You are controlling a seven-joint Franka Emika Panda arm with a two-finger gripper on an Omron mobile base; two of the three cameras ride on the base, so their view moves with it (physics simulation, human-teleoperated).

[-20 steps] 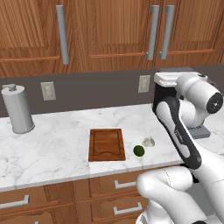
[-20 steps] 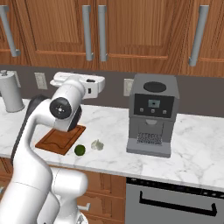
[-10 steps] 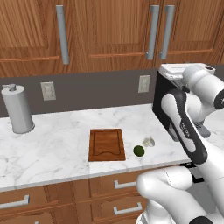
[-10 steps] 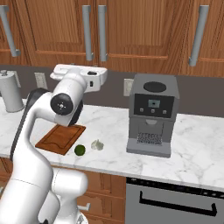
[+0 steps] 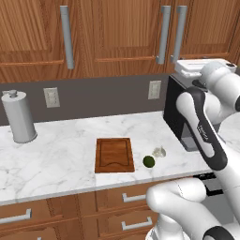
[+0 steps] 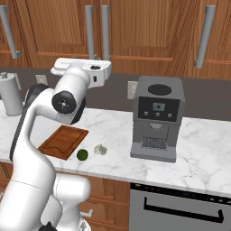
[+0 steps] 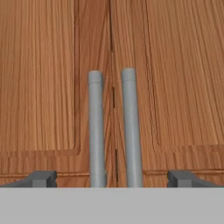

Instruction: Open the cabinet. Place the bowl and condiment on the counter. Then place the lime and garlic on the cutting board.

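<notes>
Cabinet (image 5: 117, 33) doors shut, reddish-brown panels running along the wall above the counter (image 5: 61, 154); two grey bar handles (image 7: 96, 131) hang side by side at the seam between two doors. White marble counter below, long and veined. Coffee machine (image 6: 155, 118) stands on it, toward the right in the right base view. Tall grey cylinder with a knob (image 5: 18, 116) stands at the far left, near a wall outlet. Cutting board (image 5: 114, 154) lies flat near the front edge, nothing on it. Lime (image 5: 148, 161) sits on the marble just right of the board, apart from it; garlic (image 5: 159, 152) just beside the lime, slightly further back. Gripper (image 7: 111, 178) raised to cabinet height, facing the paired handles, jaws spread wide with both handles ahead of the fingertips, holding nothing.
</notes>
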